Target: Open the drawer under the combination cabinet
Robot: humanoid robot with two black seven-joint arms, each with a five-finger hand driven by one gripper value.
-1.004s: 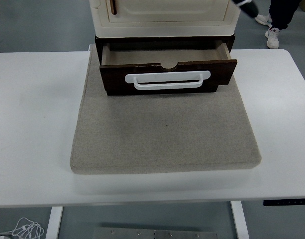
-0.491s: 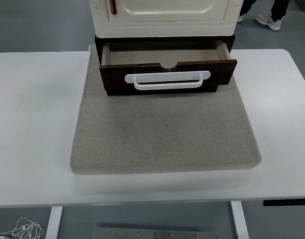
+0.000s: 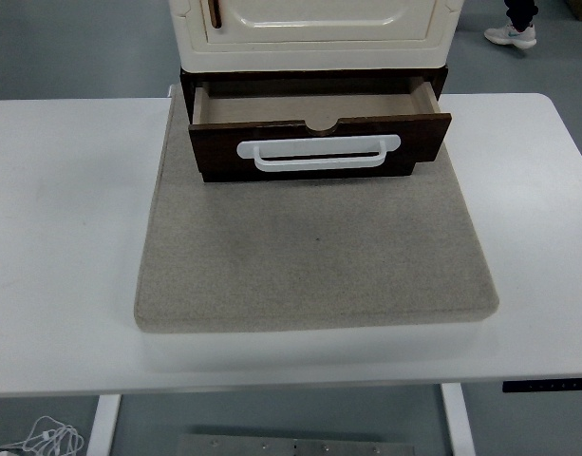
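Head view shows no robot hand at all: neither the left arm nor the right arm enters from its side edge, so whether the fingers are spread or curled cannot be told, and places can only be given against where each hand would come in.

From the left edge inward, bare white table (image 3: 63,237) comes first, then the grey felt mat (image 3: 314,252) that covers the middle of the tabletop. At the far end of the mat stands the combination cabinet (image 3: 319,33), cream above with a dark brown base. The drawer (image 3: 319,142) under it is already pulled out toward the near edge, its pale, bare inside open to view behind the dark front panel. On that panel sits the white handle (image 3: 319,154), a bar whose long axis runs left to right, crosswise to the line of pull.

The handle lies forward of both arm entry points and close to the table's middle line, so neither hand looks clearly nearer; either would reach ahead and inward to meet it. I judge the drawer well open, though it may have further travel left.

Further right comes bare table again, and at the top right corner a person's shoe (image 3: 511,36) shows on the floor beyond.
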